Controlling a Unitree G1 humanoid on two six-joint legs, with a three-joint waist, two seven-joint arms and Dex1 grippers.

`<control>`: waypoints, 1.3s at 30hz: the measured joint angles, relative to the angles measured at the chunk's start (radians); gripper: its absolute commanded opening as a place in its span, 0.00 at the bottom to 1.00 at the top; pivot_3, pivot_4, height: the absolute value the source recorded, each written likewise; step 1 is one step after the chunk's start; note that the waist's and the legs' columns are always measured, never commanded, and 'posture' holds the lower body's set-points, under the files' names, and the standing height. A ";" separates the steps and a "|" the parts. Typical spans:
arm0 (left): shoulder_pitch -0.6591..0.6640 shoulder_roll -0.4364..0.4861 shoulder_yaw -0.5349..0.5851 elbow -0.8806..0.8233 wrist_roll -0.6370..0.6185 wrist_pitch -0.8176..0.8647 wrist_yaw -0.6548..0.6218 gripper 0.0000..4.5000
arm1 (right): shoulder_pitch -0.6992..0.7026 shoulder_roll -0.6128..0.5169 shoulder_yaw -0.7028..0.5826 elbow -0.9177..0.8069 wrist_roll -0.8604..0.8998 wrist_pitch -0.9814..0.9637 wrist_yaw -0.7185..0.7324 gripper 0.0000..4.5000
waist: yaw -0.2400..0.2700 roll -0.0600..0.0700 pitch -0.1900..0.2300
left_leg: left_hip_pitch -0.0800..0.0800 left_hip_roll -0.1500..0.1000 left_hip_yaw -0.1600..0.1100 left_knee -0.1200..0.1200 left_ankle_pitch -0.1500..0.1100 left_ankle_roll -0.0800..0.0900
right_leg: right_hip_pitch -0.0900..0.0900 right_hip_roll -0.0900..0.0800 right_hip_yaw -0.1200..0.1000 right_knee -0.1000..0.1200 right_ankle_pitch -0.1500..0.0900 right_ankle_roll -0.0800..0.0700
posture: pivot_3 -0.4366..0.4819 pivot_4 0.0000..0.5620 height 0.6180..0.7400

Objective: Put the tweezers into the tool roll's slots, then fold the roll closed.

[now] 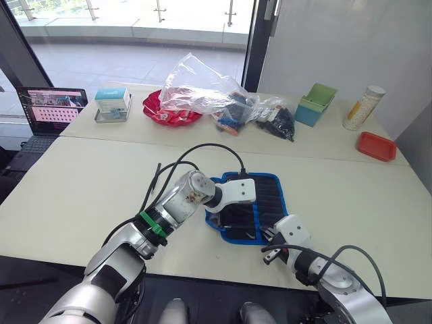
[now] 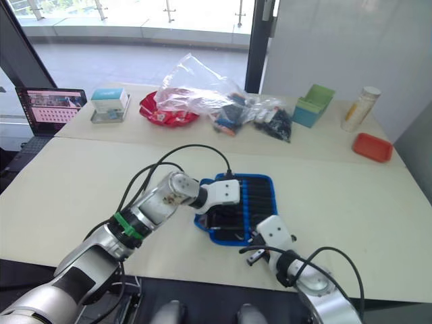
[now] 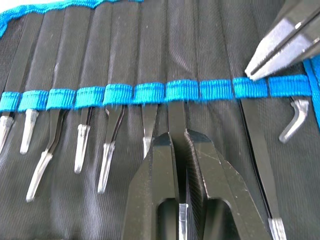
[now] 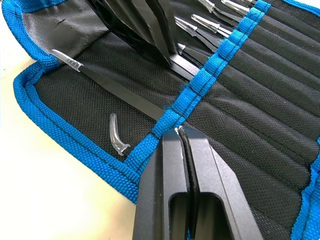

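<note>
Tweezers (image 3: 176,117) half-hidden in slots (image 3: 182,91); left tool (image 3: 181,145) clamps one.

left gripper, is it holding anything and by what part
The left gripper is shut on a pair of tweezers seated in a slot of the tool roll, pinching its shaft just below the blue band.

arms silver/white | green band (image 1: 152,225) | black cables | black fingers (image 3: 155,200)

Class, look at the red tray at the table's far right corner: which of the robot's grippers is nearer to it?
Right. The right gripper sits at the tool roll's near right corner, on the red tray's side. The left gripper works over the roll's middle, farther from it.
</note>
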 measured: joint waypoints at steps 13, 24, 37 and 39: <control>-0.015 -0.103 0.012 0.137 0.052 -0.126 0.021 0.01 | 0.006 -0.001 -0.008 -0.019 -0.001 0.017 -0.012 0.00 | 0.007 0.000 0.000 | 0.000 -0.008 -0.003 0.001 0.002 0.003 | 0.004 -0.007 0.000 0.000 -0.001 0.004 | 0.48 0.27 0.86; 0.009 0.045 0.174 0.009 0.022 -0.085 0.031 0.91 | 0.006 0.000 0.009 -0.019 0.000 0.017 -0.008 0.00 | -0.015 0.001 0.000 | 0.000 -0.008 -0.004 -0.001 0.002 0.003 | 0.002 -0.006 -0.001 0.002 -0.001 0.004 | 0.48 0.27 0.86; 0.421 0.230 0.804 -0.404 -0.290 0.161 0.168 0.99 | -0.025 -0.009 0.012 0.002 0.002 0.018 0.022 0.00 | -0.032 0.003 0.000 | 0.002 -0.007 -0.005 -0.002 0.002 0.004 | 0.003 -0.008 -0.002 0.003 -0.001 0.003 | 0.48 0.27 0.86; 0.544 0.236 0.855 -0.452 -0.303 0.183 0.214 0.99 | -0.027 -0.016 0.007 0.006 0.002 0.018 0.033 0.00 | -0.029 0.002 0.000 | 0.001 -0.008 -0.005 -0.002 0.002 0.004 | 0.003 -0.009 -0.003 0.003 -0.001 0.003 | 0.48 0.27 0.86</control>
